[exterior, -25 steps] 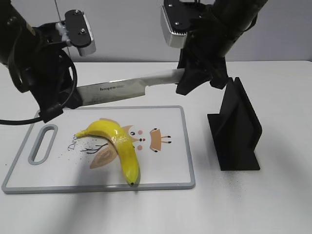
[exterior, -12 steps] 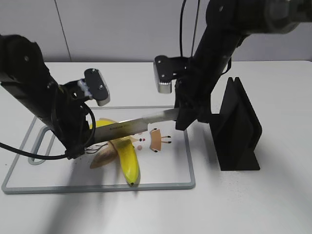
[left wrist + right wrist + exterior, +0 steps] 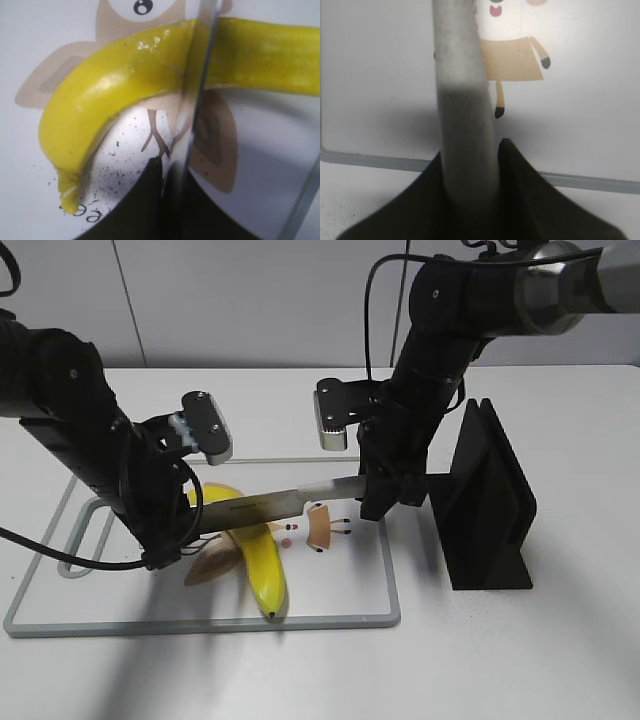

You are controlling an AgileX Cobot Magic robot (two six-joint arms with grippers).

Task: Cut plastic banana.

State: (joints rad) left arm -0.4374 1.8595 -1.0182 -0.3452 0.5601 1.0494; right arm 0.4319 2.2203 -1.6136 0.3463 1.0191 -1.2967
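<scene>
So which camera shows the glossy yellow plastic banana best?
The exterior view: the whole glossy yellow plastic banana lies on the board under the steel knife blade. The left wrist view shows only its curved middle and one end, close up; the right wrist view shows none.

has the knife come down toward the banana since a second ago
Yes. The knife has dropped from above the cutting board's far edge and now lies across the plastic banana, held by the right gripper.
</scene>
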